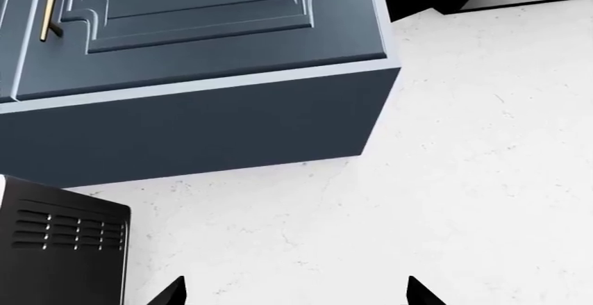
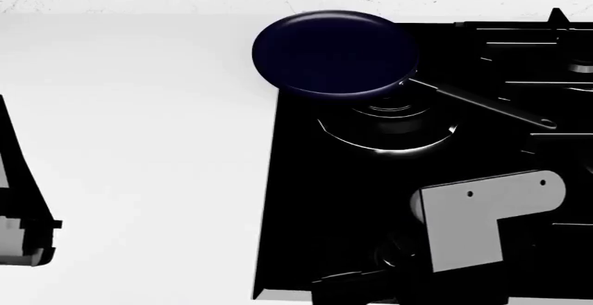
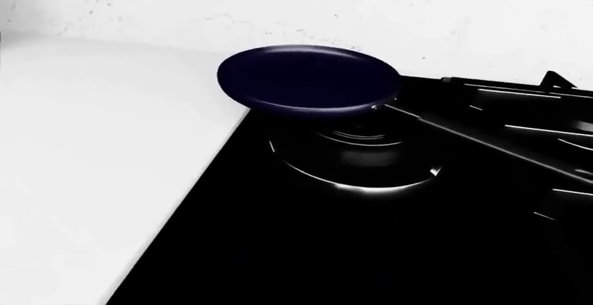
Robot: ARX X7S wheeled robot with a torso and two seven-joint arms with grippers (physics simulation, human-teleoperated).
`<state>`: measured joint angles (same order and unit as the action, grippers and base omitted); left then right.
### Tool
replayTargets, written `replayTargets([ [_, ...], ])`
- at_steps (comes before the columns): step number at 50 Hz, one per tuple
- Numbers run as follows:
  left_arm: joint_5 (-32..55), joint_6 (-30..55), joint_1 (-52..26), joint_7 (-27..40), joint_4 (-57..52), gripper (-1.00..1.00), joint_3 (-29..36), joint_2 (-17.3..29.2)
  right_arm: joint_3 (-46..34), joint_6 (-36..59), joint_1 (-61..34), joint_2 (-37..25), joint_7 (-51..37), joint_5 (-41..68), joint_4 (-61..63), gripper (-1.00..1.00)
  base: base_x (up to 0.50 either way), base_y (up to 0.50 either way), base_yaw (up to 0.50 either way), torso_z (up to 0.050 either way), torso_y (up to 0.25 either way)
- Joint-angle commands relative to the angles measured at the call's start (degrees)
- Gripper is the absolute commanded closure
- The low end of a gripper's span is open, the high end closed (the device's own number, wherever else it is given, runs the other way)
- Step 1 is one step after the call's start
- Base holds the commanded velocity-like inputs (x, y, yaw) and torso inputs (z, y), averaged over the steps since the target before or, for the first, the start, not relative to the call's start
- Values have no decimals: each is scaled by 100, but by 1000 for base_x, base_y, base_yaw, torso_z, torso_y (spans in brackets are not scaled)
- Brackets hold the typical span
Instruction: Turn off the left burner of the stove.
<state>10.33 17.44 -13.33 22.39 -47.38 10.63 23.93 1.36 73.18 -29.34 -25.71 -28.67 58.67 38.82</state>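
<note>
The stove (image 2: 306,201) is a glossy black cooktop at the right of the head view. The left burner (image 2: 389,130), with stacked rings and a shiny rim, sits near its left edge. A dark blue frying pan (image 2: 334,51) rests over the burner's far side, its handle pointing right. The burner (image 3: 357,160), pan (image 3: 306,79) and stove (image 3: 278,249) also show in the right wrist view. My right gripper (image 2: 371,269) hangs over the stove's front edge, black against black, so I cannot read its jaws. My left gripper (image 1: 296,294) is open and empty, away from the stove.
A white counter (image 2: 139,145) lies left of the stove, with a white wall behind. Smaller burners with grate bars (image 2: 537,48) lie at the right. The left wrist view shows a blue cabinet (image 1: 204,62) and a black vented appliance (image 1: 65,249). My left arm (image 2: 19,215) is at the far left.
</note>
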Motion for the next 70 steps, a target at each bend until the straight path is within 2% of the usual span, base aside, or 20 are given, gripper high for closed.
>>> replayTargets([
  [1, 20, 21, -10, 33, -10, -100, -15, 12, -29, 39, -14, -73, -48, 28, -88, -100, 0, 0, 0, 0, 0],
  [30, 51, -7, 43, 97, -10, -100, -42, 59, -678, -497, 18, -263, 473, -575, -896, -100, 0, 0, 0, 0, 0],
  [31, 40, 7, 20, 107, -7, -100, -40, 57, -952, -877, -72, -220, 827, -884, -1349, -100, 0, 0, 0, 0, 0],
  [34, 48, 2, 24, 112, -8, -100, -48, 63, -1042, -954, -94, -218, 920, -958, -1497, -100, 0, 0, 0, 0, 0],
  [70, 61, -19, 22, 168, 24, -100, -4, 96, -990, -965, -27, -285, 845, -835, -1437, -100, 0, 0, 0, 0, 0],
])
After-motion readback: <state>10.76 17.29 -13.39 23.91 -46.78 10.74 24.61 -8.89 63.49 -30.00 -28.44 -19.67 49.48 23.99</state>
